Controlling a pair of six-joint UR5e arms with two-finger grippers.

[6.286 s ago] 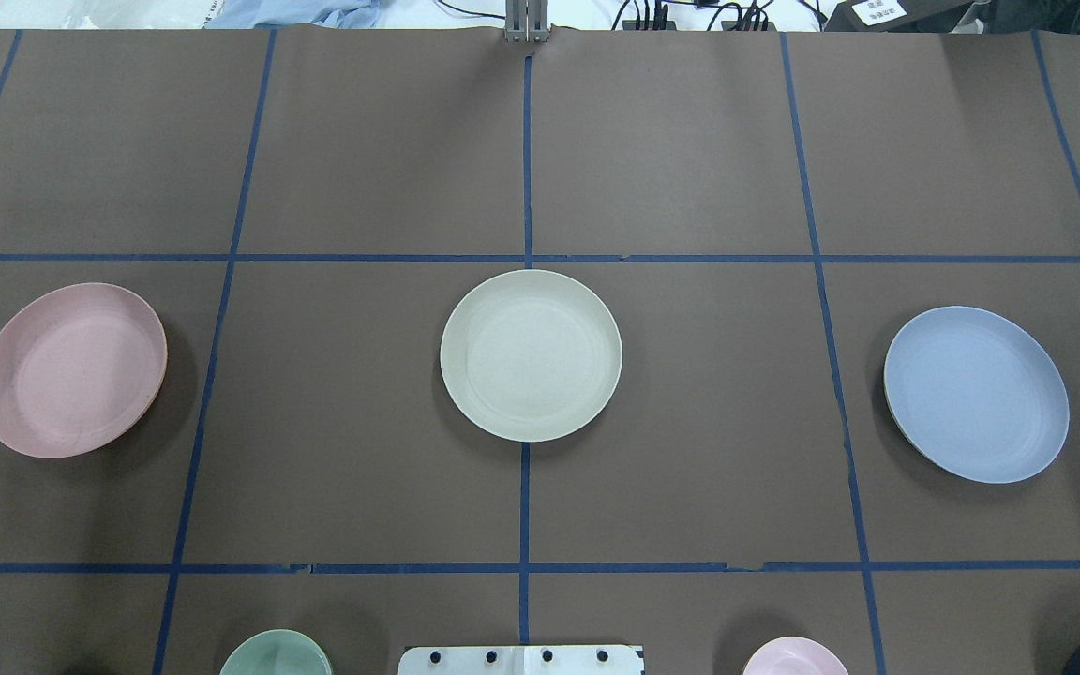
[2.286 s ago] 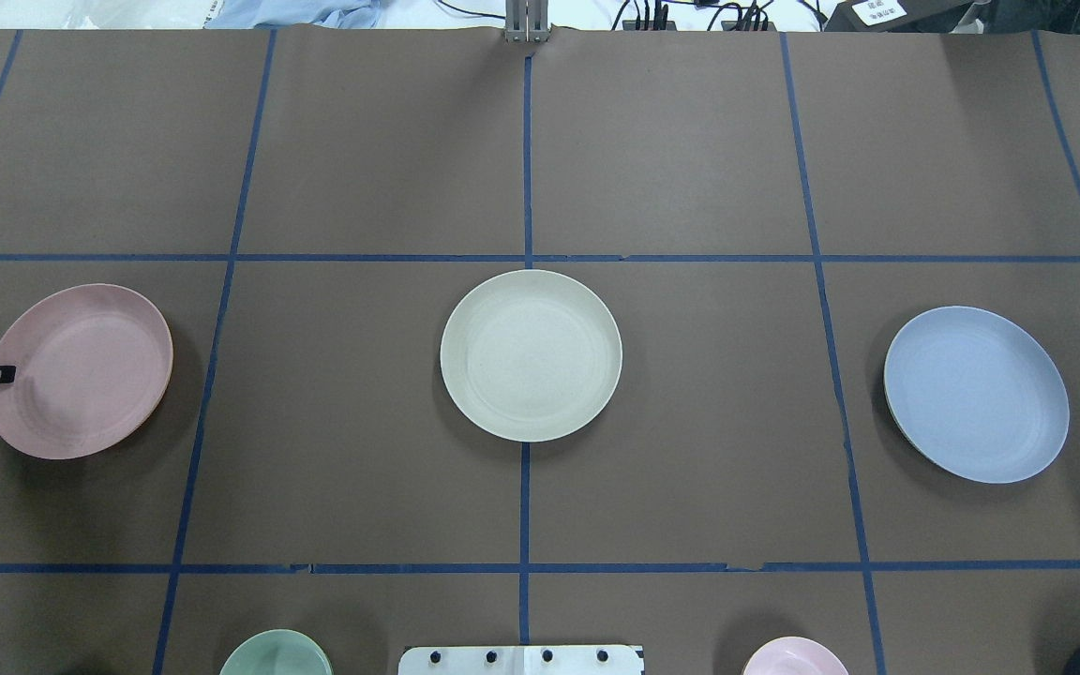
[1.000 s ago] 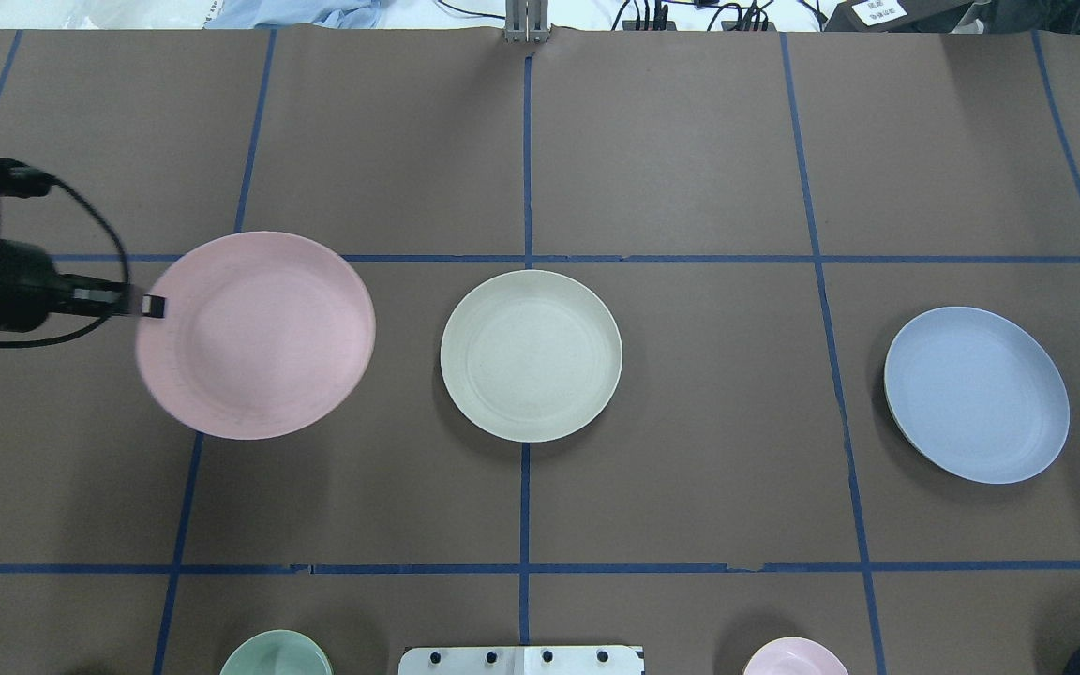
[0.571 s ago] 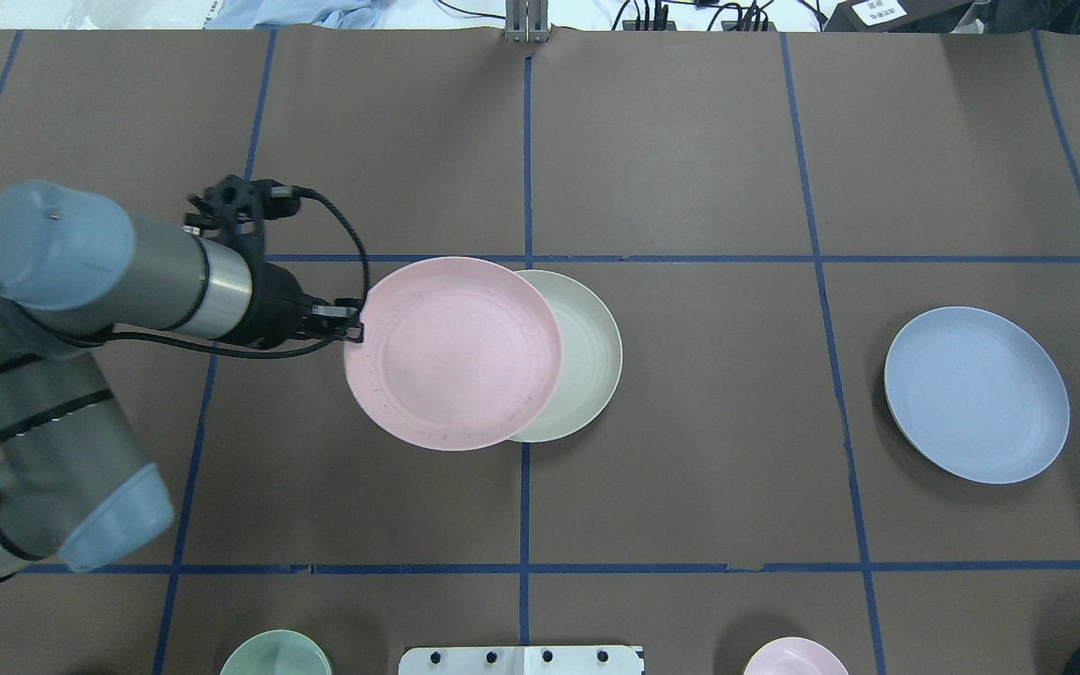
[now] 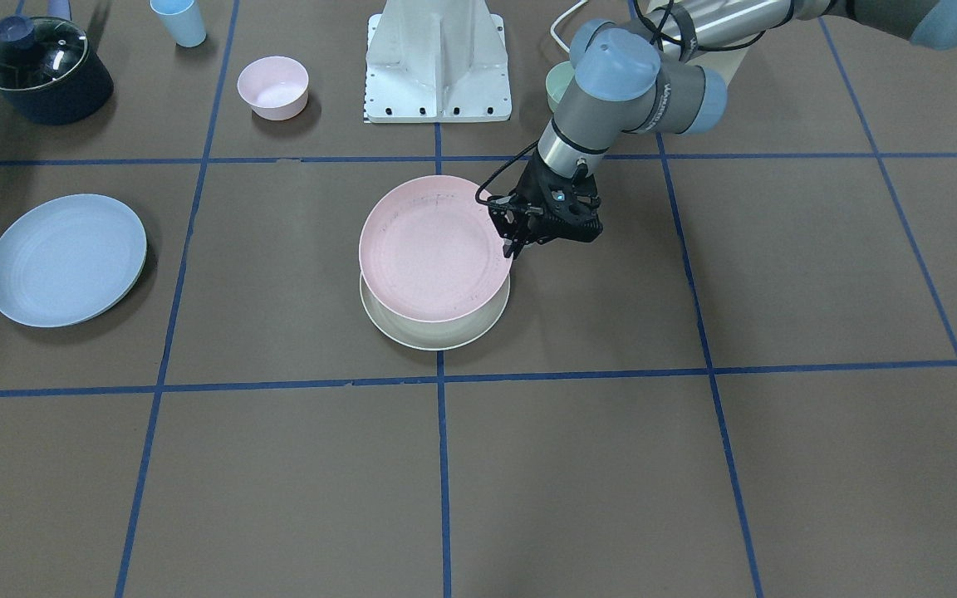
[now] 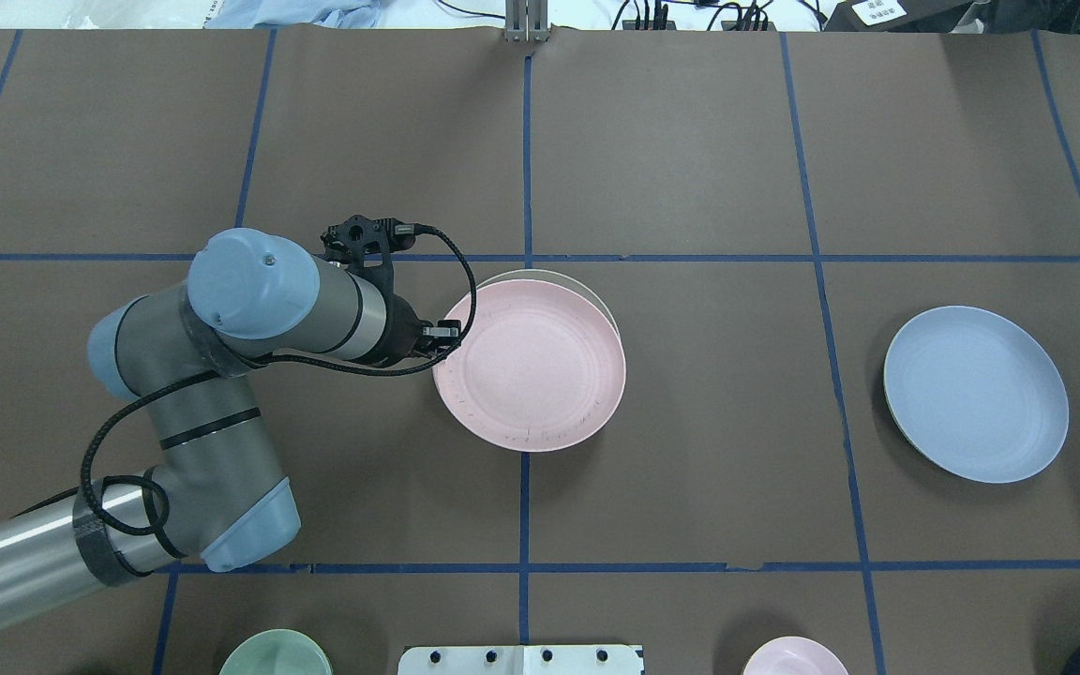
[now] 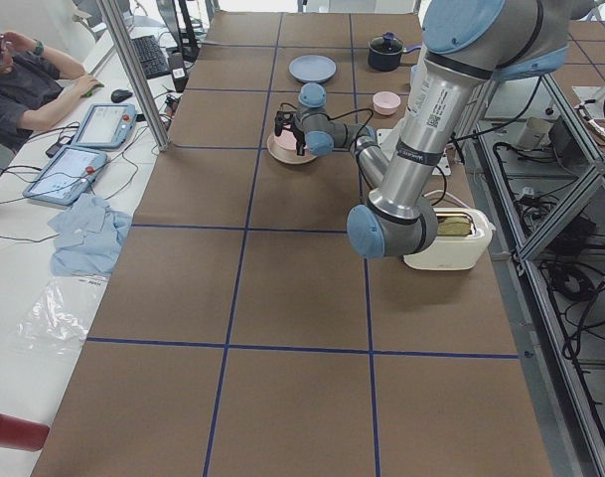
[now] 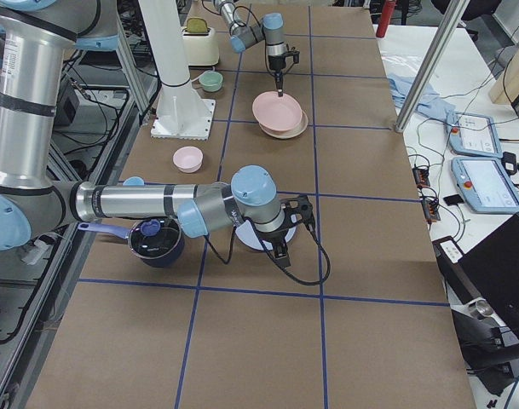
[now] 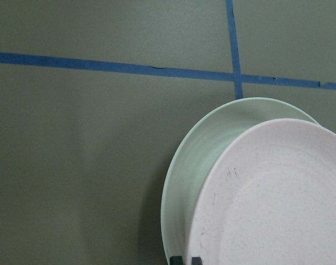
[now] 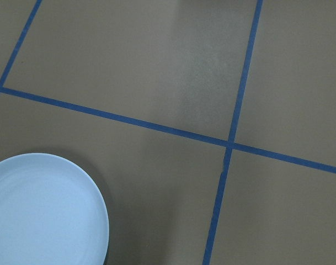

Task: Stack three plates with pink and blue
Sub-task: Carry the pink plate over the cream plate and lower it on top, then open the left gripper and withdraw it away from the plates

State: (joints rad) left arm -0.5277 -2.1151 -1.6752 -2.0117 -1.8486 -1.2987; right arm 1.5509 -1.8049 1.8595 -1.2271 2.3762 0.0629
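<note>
The brown table was taped into blue squares. The left arm reached across to its middle, and the right arm lay low over the robot's right end. The pink plate hung over the cream plate and covered nearly all of it, leaving a sliver of cream rim showing; whether they touched I could not tell. The blue plate sat alone, well apart, on the robot's right. The left gripper was pinched onto the pink plate's rim. The right gripper showed only from the side, near the blue plate, and I could not tell whether it was open or closed
</note>
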